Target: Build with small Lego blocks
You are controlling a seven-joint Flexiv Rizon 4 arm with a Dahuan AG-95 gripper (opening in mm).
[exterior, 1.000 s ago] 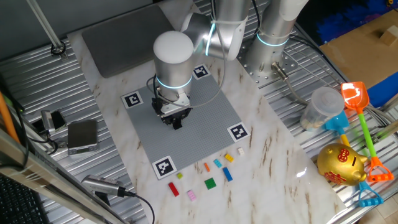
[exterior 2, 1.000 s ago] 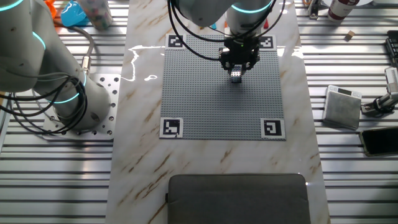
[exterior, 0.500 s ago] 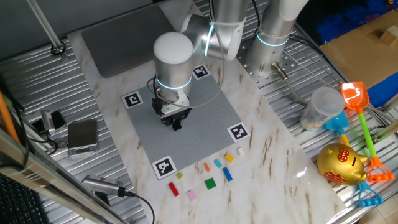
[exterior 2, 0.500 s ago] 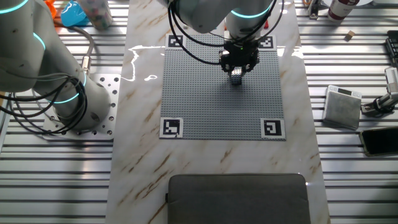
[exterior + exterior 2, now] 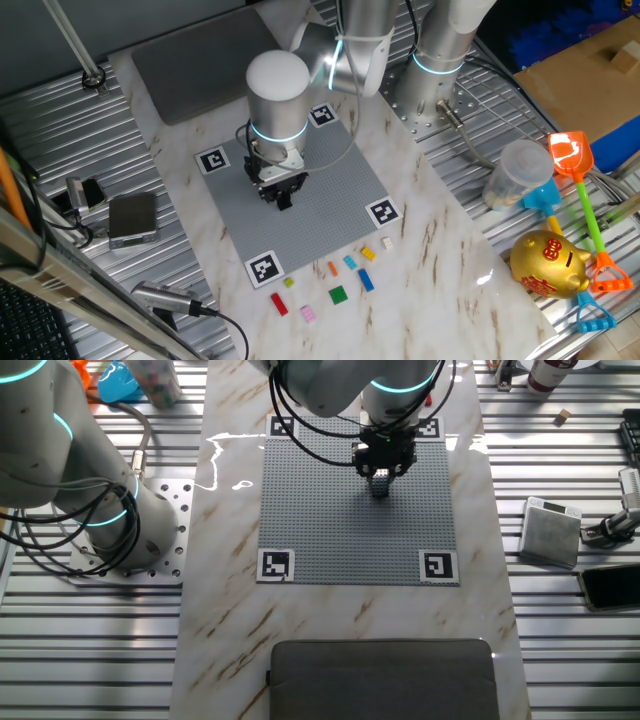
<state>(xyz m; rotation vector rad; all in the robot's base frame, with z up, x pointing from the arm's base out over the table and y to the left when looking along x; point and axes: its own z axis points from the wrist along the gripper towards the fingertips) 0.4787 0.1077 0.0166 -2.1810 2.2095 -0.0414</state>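
Observation:
My gripper [image 5: 283,198] points straight down over the middle of the grey studded plate [image 5: 330,205]. Its fingers stand close together, right at the plate's surface. In the other fixed view the gripper [image 5: 380,480] sits in the far right part of the plate [image 5: 330,530]. Several small Lego blocks lie loose on the marble in front of the plate: red [image 5: 279,304], pink [image 5: 308,314], green [image 5: 339,294], orange [image 5: 332,268], blue [image 5: 366,281], yellow [image 5: 368,253] and whitish [image 5: 388,242].
Toy spade and rake [image 5: 585,210], a gold piggy bank [image 5: 549,264] and a clear plastic cup [image 5: 518,172] lie at the right. A grey mat [image 5: 200,55] lies behind the plate. A second arm's base [image 5: 440,60] stands at the back. Small devices [image 5: 132,218] rest at the left.
The gripper has hardly moved in the other fixed view. The loose blocks have not moved.

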